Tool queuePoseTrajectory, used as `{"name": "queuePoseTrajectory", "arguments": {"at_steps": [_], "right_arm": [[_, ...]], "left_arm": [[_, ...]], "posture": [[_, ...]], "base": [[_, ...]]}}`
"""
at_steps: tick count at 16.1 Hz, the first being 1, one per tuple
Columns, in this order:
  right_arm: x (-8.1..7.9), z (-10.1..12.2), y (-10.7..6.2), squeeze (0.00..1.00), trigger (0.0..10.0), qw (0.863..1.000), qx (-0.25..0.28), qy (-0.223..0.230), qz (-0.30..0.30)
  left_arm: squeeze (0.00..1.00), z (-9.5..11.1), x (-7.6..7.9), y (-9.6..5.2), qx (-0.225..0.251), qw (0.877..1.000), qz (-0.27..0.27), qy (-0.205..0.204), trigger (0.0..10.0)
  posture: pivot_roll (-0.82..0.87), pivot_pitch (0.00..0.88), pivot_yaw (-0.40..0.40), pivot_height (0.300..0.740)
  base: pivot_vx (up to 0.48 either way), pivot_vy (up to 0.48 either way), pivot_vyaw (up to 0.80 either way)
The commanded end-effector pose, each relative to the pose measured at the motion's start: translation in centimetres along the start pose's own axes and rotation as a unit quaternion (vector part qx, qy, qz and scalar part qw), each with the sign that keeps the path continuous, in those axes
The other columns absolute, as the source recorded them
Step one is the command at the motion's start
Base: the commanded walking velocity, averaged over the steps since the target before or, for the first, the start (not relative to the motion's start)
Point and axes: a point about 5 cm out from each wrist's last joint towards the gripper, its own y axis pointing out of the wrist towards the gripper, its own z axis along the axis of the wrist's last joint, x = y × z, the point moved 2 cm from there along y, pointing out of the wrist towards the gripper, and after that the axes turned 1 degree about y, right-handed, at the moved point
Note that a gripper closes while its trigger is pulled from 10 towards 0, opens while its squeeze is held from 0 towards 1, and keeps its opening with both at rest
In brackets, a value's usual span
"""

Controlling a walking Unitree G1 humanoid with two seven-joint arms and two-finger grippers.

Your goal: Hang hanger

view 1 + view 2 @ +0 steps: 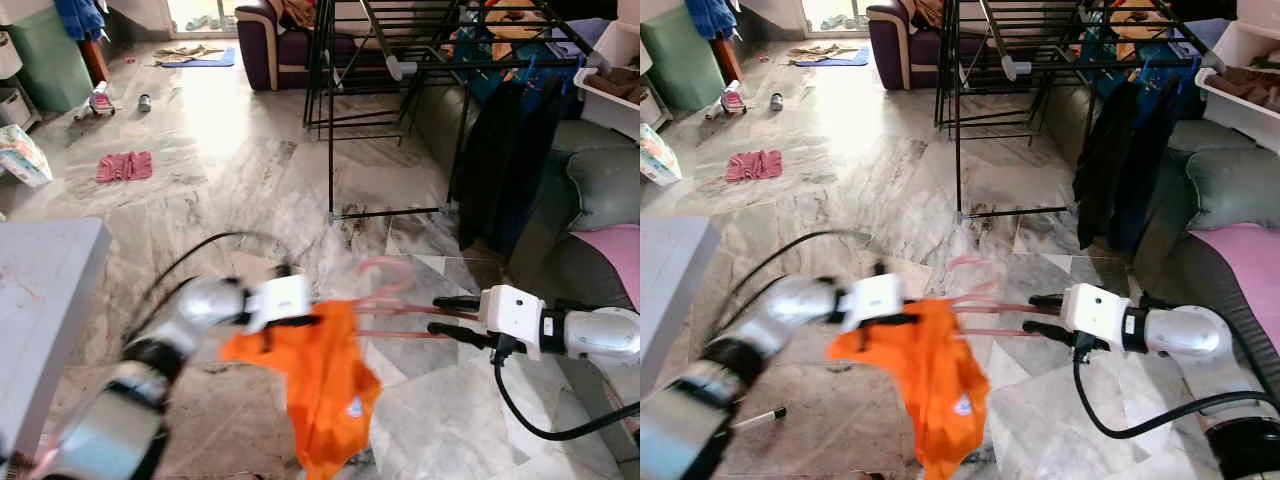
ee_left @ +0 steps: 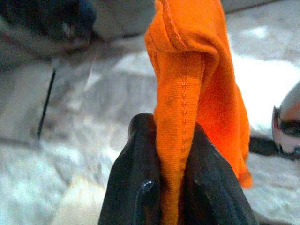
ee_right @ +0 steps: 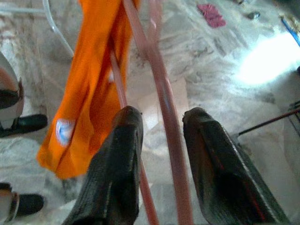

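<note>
My left gripper (image 1: 300, 322) is shut on the upper edge of an orange garment (image 1: 325, 390), which hangs down over the marble floor; the cloth is pinched between its fingers (image 2: 133, 187). A blurred pink hanger (image 1: 385, 272) lies roughly level between the garment and my right gripper (image 1: 435, 315). Its two thin rods (image 3: 164, 98) run into the garment's opening. The right gripper stands open, its fingers apart with the rods passing between them, one rod close along a finger (image 3: 119, 154). The black drying rack (image 1: 420, 45) stands farther back, right of centre.
Dark clothes (image 1: 500, 160) hang from the rack's right side, beside a grey-green sofa (image 1: 600, 190) with a pink cushion. A white table (image 1: 45, 270) is at my left. A pink cloth (image 1: 124, 165) and small items lie on the floor behind.
</note>
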Motion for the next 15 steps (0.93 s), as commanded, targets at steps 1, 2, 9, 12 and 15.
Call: {"name": "queuePoseTrajectory", "arguments": {"at_steps": [1,2,9,12,15], "right_arm": [[1.0,0.2,-0.7,1.00,10.0,1.000,-0.014,-0.008,-0.002],[2.2,0.3,-1.5,1.00,10.0,0.999,-0.024,-0.011,-0.022],[2.9,0.5,-2.5,1.00,10.0,0.992,0.016,0.065,-0.105],[1.3,1.6,-1.0,1.00,10.0,0.975,0.093,0.168,-0.109],[-0.5,1.6,0.9,1.00,10.0,0.942,0.145,0.284,-0.102]], "left_arm": [[0.00,0.1,-0.3,-0.4,0.010,1.000,0.007,-0.005,0.0],[0.00,-0.8,0.1,-1.0,0.003,1.000,0.010,-0.017,0.0],[0.00,-1.3,-1.2,-1.9,0.018,0.993,0.094,-0.072,0.0],[0.00,-0.9,-3.5,-2.2,0.056,0.966,0.197,-0.158,0.0],[0.00,0.1,-4.3,-1.5,0.099,0.948,0.216,-0.212,0.0]], "posture": [[-0.02,0.066,-0.020,0.740],[-0.02,0.065,-0.023,0.740],[-0.03,0.064,-0.022,0.740],[-0.03,0.063,-0.009,0.740],[-0.02,0.057,-0.003,0.740]], "base": [[0.000,0.000,0.00],[0.000,0.000,0.00],[0.000,0.000,0.00],[0.000,0.000,0.00],[0.000,0.000,0.00]]}}
